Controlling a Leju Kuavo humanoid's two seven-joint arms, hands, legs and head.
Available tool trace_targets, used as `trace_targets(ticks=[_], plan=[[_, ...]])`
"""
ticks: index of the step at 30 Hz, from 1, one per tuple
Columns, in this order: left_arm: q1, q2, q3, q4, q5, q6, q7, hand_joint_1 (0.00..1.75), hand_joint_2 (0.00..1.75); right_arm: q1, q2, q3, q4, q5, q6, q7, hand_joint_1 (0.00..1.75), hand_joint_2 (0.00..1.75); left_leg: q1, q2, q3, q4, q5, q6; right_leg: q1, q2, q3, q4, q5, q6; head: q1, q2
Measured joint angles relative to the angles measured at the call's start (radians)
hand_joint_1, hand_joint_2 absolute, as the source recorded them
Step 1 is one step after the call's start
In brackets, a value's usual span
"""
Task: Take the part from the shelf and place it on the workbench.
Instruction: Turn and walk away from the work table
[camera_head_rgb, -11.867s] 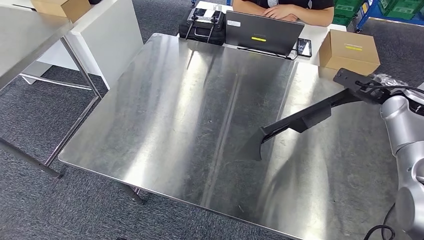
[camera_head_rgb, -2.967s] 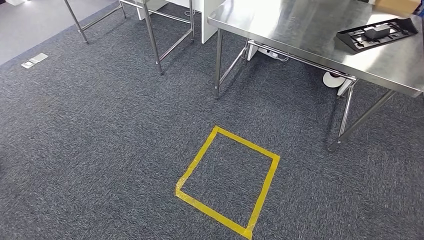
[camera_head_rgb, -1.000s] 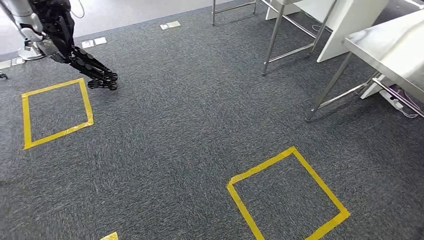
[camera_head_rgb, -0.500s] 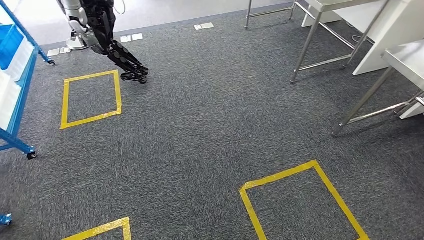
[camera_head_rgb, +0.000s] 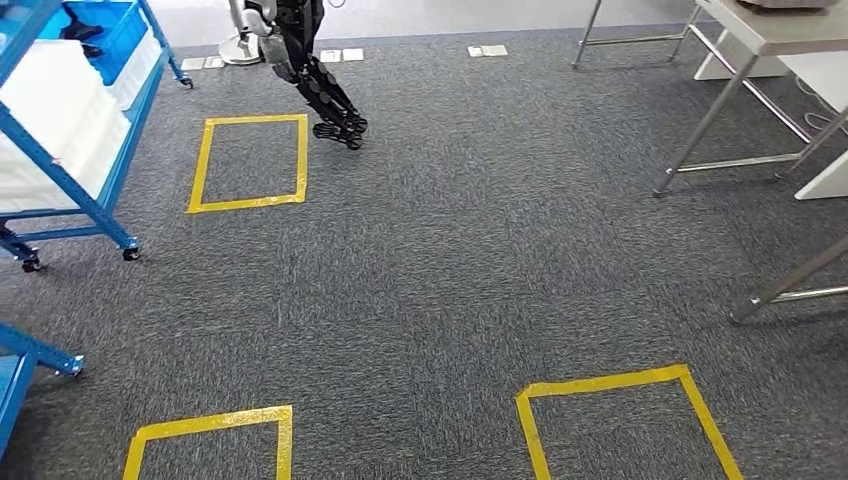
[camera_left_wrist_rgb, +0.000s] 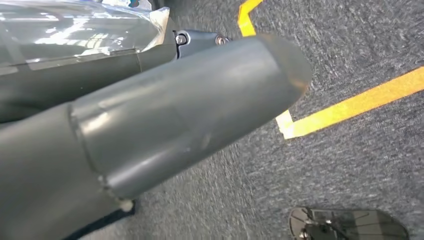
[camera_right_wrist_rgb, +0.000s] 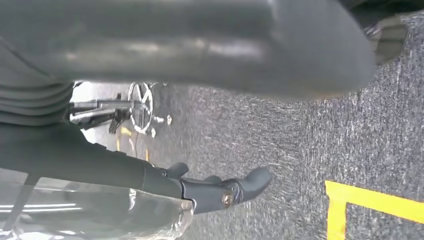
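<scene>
Three yellow tape squares (camera_head_rgb: 250, 162) (two cut off), two blue shelves (camera_head_rgb: 75, 120).

The floor (camera_head_rgb: 450, 260) is a rough, matt grey carpet with a speckled weave, marked with squares of smooth yellow tape (camera_head_rgb: 620, 382). At the left, one shelf (camera_head_rgb: 110, 170) has a glossy blue painted frame carrying matt white bins, and at the far right the table legs (camera_head_rgb: 700, 135) are bare brushed metal with a dull shine. The left hand (camera_left_wrist_rgb: 165, 130) has a smooth grey plastic thumb with a faint sheen, and the right hand (camera_right_wrist_rgb: 200, 50) looks the same.
</scene>
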Motion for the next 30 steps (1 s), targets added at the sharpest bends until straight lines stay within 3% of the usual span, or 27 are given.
trace_targets(ticks=[1, 2, 3, 4, 5, 7, 8, 10, 12, 14, 15, 17, 18, 19, 20, 22, 23, 25, 26, 28, 30], plan=[[0.000, 0.000, 0.000, 0.000, 0.000, -0.004, 0.002, 0.00, 0.00, 0.003, 0.000, -0.001, 0.000, 0.000, 0.002, 0.000, 0.00, 0.00, -0.001, -0.015, -0.001, 0.000, 0.001, 0.001, 0.000, 0.006, -0.028, 0.052, -0.013, 0.003, 0.000, 0.000], [0.001, 0.001, 0.000, 0.000, 0.001, -0.007, 0.005, 0.00, 0.00, 0.005, -0.001, -0.002, 0.000, 0.002, 0.005, -0.001, 0.00, 0.00, -0.002, -0.030, -0.001, 0.000, 0.001, 0.001, -0.001, 0.009, -0.039, 0.065, -0.008, 0.008, 0.000, 0.000], [0.002, 0.002, 0.000, 0.000, 0.002, -0.008, 0.009, 0.00, 0.00, 0.007, -0.001, -0.002, 0.000, 0.005, 0.008, -0.002, 0.00, 0.00, -0.002, -0.045, 0.000, 0.000, 0.002, 0.001, -0.001, 0.013, -0.029, 0.037, 0.014, 0.016, 0.000, 0.000], [0.002, 0.003, 0.000, 0.000, 0.004, -0.008, 0.012, 0.00, 0.00, 0.007, -0.002, -0.002, 0.000, 0.009, 0.011, -0.002, 0.00, 0.00, -0.002, -0.059, 0.001, 0.000, 0.003, 0.000, -0.002, 0.025, -0.003, -0.027, 0.047, 0.024, 0.000, 0.000], [0.002, 0.003, 0.000, 0.000, 0.004, -0.008, 0.014, 0.00, 0.00, 0.007, -0.002, -0.002, 0.001, 0.014, 0.014, -0.002, 0.00, 0.00, -0.003, -0.073, 0.001, 0.001, 0.004, -0.002, -0.005, 0.053, 0.029, -0.105, 0.080, 0.029, 0.001, 0.000], [0.001, 0.005, 0.000, 0.000, 0.005, -0.008, 0.016, 0.00, 0.00, 0.007, 0.000, -0.002, 0.001, 0.020, 0.019, -0.003, 0.00, 0.00, -0.005, -0.096, -0.002, 0.003, 0.007, -0.010, -0.008, 0.096, 0.070, -0.210, 0.121, 0.027, 0.001, 0.000], [0.002, 0.005, 0.000, 0.000, 0.005, -0.008, 0.017, 0.00, 0.00, 0.007, 0.001, -0.002, 0.001, 0.021, 0.020, -0.003, 0.00, 0.00, -0.006, -0.106, -0.005, 0.003, 0.010, -0.016, -0.007, 0.105, 0.076, -0.226, 0.127, 0.022, 0.000, 0.000], [0.004, 0.007, 0.000, 0.000, 0.005, -0.008, 0.018, 0.00, 0.00, 0.007, 0.003, -0.002, 0.002, 0.022, 0.022, -0.002, 0.00, 0.00, -0.002, -0.124, -0.013, 0.001, 0.016, -0.029, -0.006, 0.081, 0.080, -0.229, 0.134, 0.009, -0.001, 0.000], [0.005, 0.008, 0.000, 0.000, 0.001, -0.010, 0.018, 0.00, 0.00, 0.007, 0.004, -0.002, 0.002, 0.022, 0.022, -0.001, 0.00, 0.00, -0.003, -0.092, -0.031, 0.031, -0.007, -0.038, -0.011, 0.053, 0.084, -0.237, 0.142, -0.007, -0.004, 0.000], [0.004, 0.009, -0.003, 0.000, -0.006, -0.014, 0.017, 0.00, 0.00, 0.011, 0.005, -0.002, 0.002, 0.019, 0.022, -0.001, 0.00, 0.00, -0.006, -0.027, -0.079, 0.139, -0.073, -0.043, -0.008, 0.019, 0.084, -0.241, 0.144, -0.017, -0.007, 0.000], [0.004, 0.009, -0.006, 0.000, -0.010, -0.017, 0.017, 0.00, 0.00, 0.014, 0.005, -0.003, 0.002, 0.017, 0.021, -0.001, 0.00, 0.00, -0.005, -0.007, -0.109, 0.206, -0.105, -0.046, -0.004, 0.001, 0.084, -0.241, 0.144, -0.020, -0.009, 0.000], [0.005, 0.010, -0.012, 0.000, -0.015, -0.019, 0.015, 0.00, 0.00, 0.019, 0.002, -0.005, 0.002, 0.014, 0.021, -0.002, 0.00, 0.00, 0.000, 0.008, -0.136, 0.279, -0.124, -0.053, -0.001, -0.033, 0.083, -0.241, 0.142, -0.022, -0.009, 0.000], [0.006, 0.010, -0.013, 0.000, -0.015, -0.020, 0.014, 0.00, 0.00, 0.019, 0.001, -0.007, 0.002, 0.014, 0.021, -0.004, 0.00, 0.00, 0.003, 0.014, -0.123, 0.261, -0.108, -0.056, -0.001, -0.046, 0.084, -0.240, 0.141, -0.023, -0.009, 0.000], [0.006, 0.011, -0.014, 0.000, -0.015, -0.021, 0.014, 0.00, 0.00, 0.019, 0.001, -0.008, 0.002, 0.014, 0.021, -0.005, 0.00, 0.00, 0.007, 0.024, -0.091, 0.209, -0.080, -0.058, -0.001, -0.058, 0.084, -0.240, 0.141, -0.023, -0.010, 0.000], [0.006, 0.012, -0.015, 0.000, -0.016, -0.023, 0.013, 0.00, 0.00, 0.018, 0.001, -0.008, 0.002, 0.014, 0.021, -0.007, 0.00, 0.00, 0.010, 0.050, -0.051, 0.139, -0.053, -0.060, 0.000, -0.067, 0.086, -0.239, 0.139, -0.021, -0.010, 0.000], [0.003, 0.012, -0.016, 0.000, -0.016, -0.025, 0.010, 0.00, 0.00, 0.019, 0.001, -0.009, 0.002, 0.013, 0.021, -0.009, 0.00, 0.00, 0.009, 0.092, 0.008, 0.035, -0.023, -0.054, 0.008, -0.085, 0.087, -0.234, 0.132, -0.013, -0.009, 0.000], [0.002, 0.012, -0.016, 0.000, -0.016, -0.027, 0.009, 0.00, 0.00, 0.019, 0.000, -0.009, 0.002, 0.013, 0.021, -0.010, 0.00, 0.00, 0.006, 0.101, 0.017, 0.015, -0.022, -0.048, 0.013, -0.094, 0.088, -0.233, 0.129, -0.009, -0.007, 0.000], [0.001, 0.013, -0.017, 0.000, -0.016, -0.027, 0.008, 0.00, 0.00, 0.018, 0.000, -0.010, 0.002, 0.013, 0.021, -0.010, 0.00, 0.00, -0.002, 0.079, 0.015, 0.010, -0.021, -0.031, 0.017, -0.113, 0.094, -0.234, 0.127, 0.000, -0.004, 0.000], [0.002, 0.012, -0.017, 0.001, -0.017, -0.027, 0.008, 0.00, 0.00, 0.018, 0.001, -0.011, 0.002, 0.013, 0.021, -0.010, 0.00, 0.00, -0.003, 0.068, 0.014, 0.007, -0.017, -0.023, 0.015, -0.108, 0.092, -0.229, 0.121, 0.005, -0.004, 0.000], [0.001, 0.013, -0.017, 0.001, -0.018, -0.027, 0.008, 0.00, 0.00, 0.018, 0.002, -0.011, 0.002, 0.014, 0.028, -0.009, 0.00, 0.00, -0.001, 0.043, 0.013, 0.000, -0.008, -0.006, 0.008, -0.060, 0.067, -0.169, 0.083, 0.007, -0.002, 0.000], [0.000, 0.013, -0.017, 0.001, -0.021, -0.027, 0.008, 0.00, 0.00, 0.021, 0.003, -0.011, 0.003, 0.018, 0.037, -0.008, 0.00, 0.00, -0.001, 0.016, 0.007, -0.001, -0.002, 0.003, 0.003, -0.007, 0.006, -0.039, 0.022, 0.001, 0.000, 0.000]])
